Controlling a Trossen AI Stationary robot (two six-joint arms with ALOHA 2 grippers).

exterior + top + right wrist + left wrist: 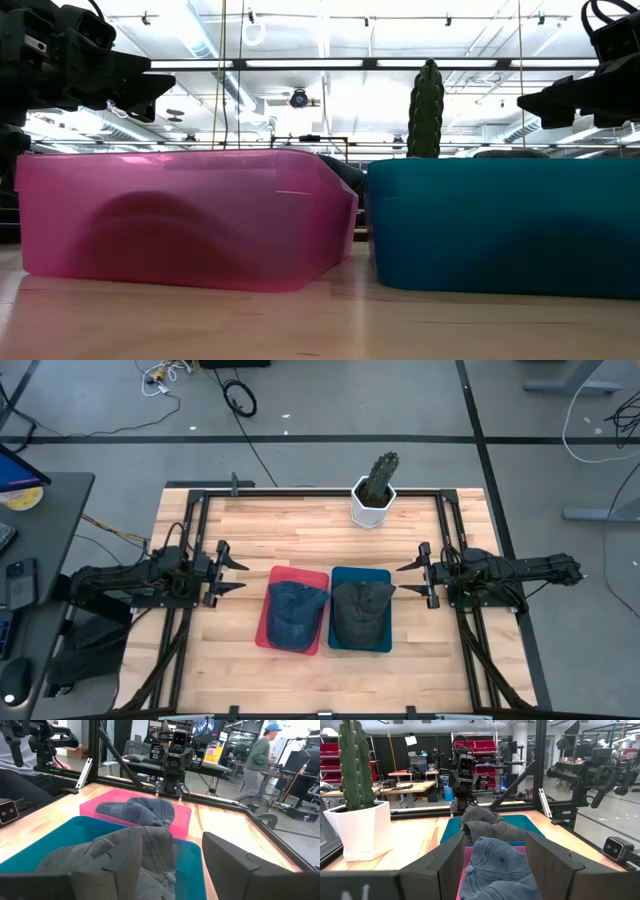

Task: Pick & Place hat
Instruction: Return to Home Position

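Observation:
A blue denim hat (296, 615) lies in the pink bin (268, 622); a dark grey hat (360, 614) lies in the teal bin (336, 642) beside it. Both hats also show in the left wrist view, blue (500, 870) and grey (487, 822), and in the right wrist view, grey (120, 855) and blue (142, 811). My left gripper (228, 573) hovers open to the left of the pink bin. My right gripper (410, 578) hovers open to the right of the teal bin. Neither touches anything.
A cactus in a white pot (374, 493) stands near the table's far edge, behind the bins. Black frame rails (300, 491) run along the table's far and side edges. Bare wood (300, 535) lies between the bins and the pot. A person (257, 757) walks in the room beyond.

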